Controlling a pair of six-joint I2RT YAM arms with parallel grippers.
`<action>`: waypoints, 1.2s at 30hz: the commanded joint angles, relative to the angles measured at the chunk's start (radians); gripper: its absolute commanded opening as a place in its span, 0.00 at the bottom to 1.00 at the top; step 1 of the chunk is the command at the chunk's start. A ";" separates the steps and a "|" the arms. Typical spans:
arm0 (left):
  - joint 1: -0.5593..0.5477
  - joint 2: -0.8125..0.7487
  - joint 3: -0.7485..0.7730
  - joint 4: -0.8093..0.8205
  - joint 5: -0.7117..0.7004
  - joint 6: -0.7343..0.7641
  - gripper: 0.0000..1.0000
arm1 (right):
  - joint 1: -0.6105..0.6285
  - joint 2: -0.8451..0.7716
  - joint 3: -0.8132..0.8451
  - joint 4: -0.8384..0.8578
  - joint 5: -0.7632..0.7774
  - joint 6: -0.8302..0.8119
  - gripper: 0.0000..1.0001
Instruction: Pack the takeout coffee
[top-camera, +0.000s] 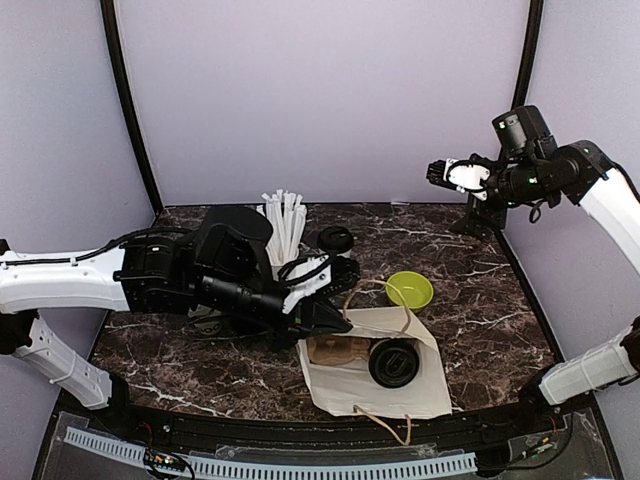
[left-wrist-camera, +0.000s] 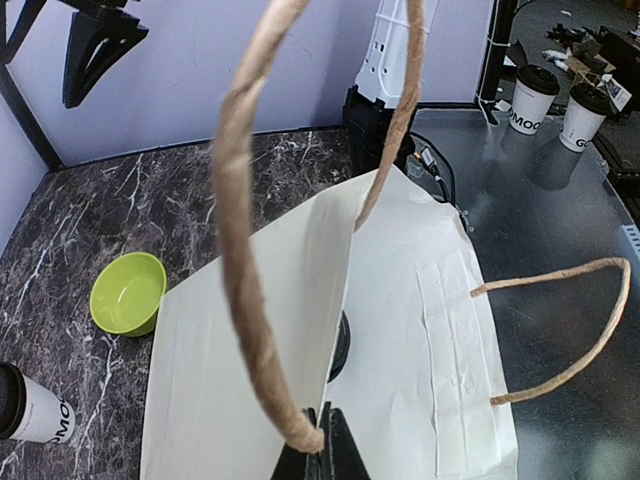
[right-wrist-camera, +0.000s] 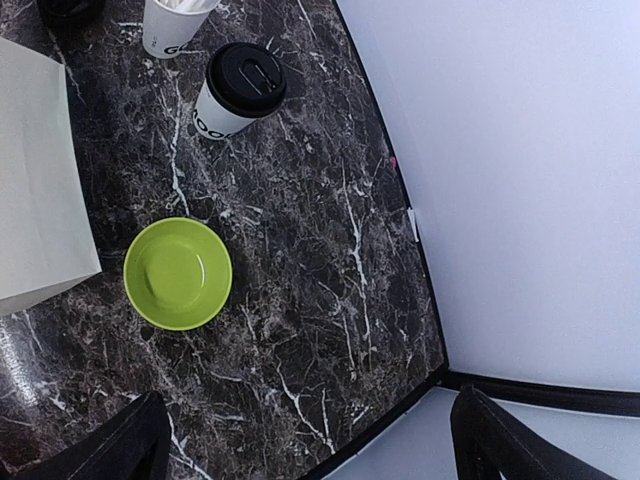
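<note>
A white paper bag with brown twine handles stands at the front centre. My left gripper is shut on its top edge, holding the mouth apart. One takeout coffee with a black lid sits inside the bag; only a sliver of its lid shows in the left wrist view. A second takeout coffee stands upright on the table behind the bag, and also shows in the right wrist view. My right gripper is open and empty, raised high over the back right corner.
A green bowl sits behind the bag, and shows below my right wrist. A white cup of straws stands behind my left arm. Two more lidded cups stand off the table on a metal surface.
</note>
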 joint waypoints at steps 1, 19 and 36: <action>-0.026 -0.035 -0.010 0.048 -0.046 -0.008 0.00 | -0.009 -0.012 -0.027 0.049 -0.026 0.022 0.99; 0.092 0.056 0.123 -0.035 -0.002 -0.062 0.00 | -0.041 0.121 0.074 -0.070 -0.275 0.100 0.95; 0.385 0.280 0.267 -0.058 0.342 -0.250 0.00 | -0.075 0.128 0.283 -0.247 -0.513 0.092 0.90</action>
